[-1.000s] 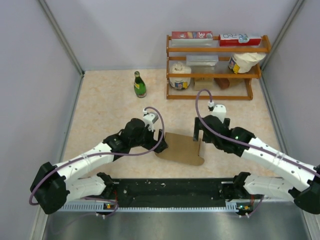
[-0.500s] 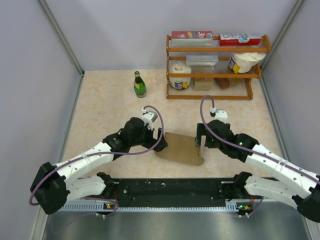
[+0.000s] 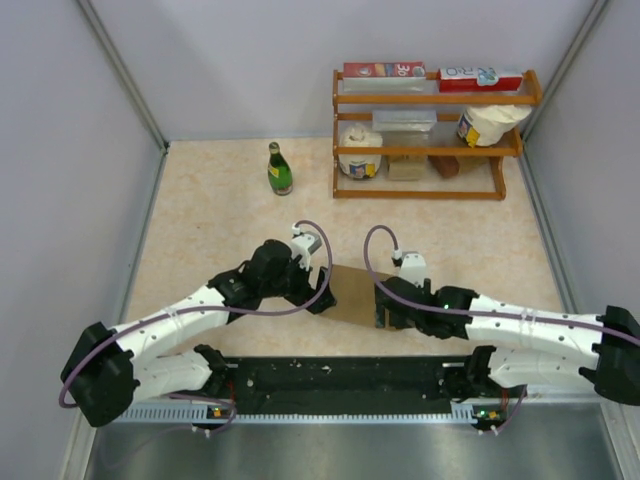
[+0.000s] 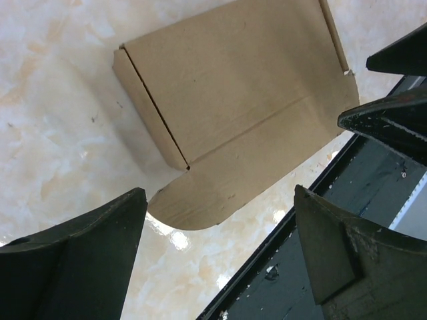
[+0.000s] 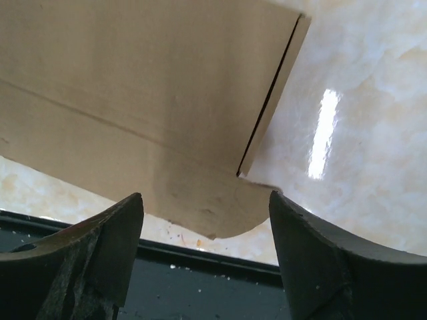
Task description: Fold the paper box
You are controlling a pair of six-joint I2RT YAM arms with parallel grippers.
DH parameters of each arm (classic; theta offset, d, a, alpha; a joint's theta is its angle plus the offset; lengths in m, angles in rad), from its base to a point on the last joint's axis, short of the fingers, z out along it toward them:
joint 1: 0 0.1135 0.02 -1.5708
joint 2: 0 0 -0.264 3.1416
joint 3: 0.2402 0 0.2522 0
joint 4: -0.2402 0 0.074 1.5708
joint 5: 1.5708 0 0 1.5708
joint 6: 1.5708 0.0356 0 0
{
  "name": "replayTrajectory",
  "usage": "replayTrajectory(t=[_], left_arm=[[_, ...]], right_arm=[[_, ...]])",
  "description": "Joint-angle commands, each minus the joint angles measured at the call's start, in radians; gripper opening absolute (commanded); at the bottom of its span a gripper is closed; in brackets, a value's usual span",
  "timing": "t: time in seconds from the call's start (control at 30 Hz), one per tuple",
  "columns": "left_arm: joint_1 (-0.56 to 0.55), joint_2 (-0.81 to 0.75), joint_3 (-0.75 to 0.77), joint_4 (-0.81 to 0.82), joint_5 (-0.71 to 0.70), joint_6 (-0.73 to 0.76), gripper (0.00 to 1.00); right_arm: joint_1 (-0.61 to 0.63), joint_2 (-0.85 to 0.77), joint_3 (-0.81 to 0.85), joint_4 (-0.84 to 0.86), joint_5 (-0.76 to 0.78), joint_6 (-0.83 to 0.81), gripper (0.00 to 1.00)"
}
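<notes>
Paper box (image 3: 350,292) part-folded, its rounded near flap not yet tucked in
Plain brown card, it lies low on the table (image 3: 220,200) just far of the black base rail (image 3: 340,378), between the 2 arms; a broad top panel with 1 crease across it, a thin side wall folded up at the left and right ends, and a rounded flap lying flat toward the near edge. By my reading the sides are formed, while closing that flap is left. Left gripper (image 4: 219,200) at the box's left end and right gripper (image 5: 205,197) at its near right corner both have jaws apart, holding nothing
</notes>
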State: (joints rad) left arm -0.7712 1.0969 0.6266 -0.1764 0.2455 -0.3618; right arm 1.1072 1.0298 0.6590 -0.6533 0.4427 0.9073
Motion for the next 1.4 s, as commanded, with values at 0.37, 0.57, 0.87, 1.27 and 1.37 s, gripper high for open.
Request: replayTrajectory(t=[0.37, 0.57, 0.87, 1.27, 1.37], left_arm=[[-0.028, -0.002, -0.047, 0.038, 0.032, -0.017, 0.90], [-0.040, 0.037, -0.042, 0.051, 0.052, -0.026, 0.83], [-0.066, 0.069, -0.028, 0.048, 0.051, -0.031, 0.78], [-0.069, 0.115, -0.002, 0.057, 0.044, -0.019, 0.77], [-0.069, 0.110, 0.010, 0.038, 0.023, -0.008, 0.77]], right_arm=[[0.095, 0.027, 0.030, -0.094, 0.116, 0.360, 0.67], [0.097, 0.004, -0.019, -0.066, 0.108, 0.386, 0.65], [0.095, 0.007, -0.053, -0.019, 0.099, 0.403, 0.60], [0.082, -0.013, -0.093, 0.026, 0.076, 0.403, 0.57], [0.079, -0.016, -0.098, 0.027, 0.076, 0.401, 0.57]])
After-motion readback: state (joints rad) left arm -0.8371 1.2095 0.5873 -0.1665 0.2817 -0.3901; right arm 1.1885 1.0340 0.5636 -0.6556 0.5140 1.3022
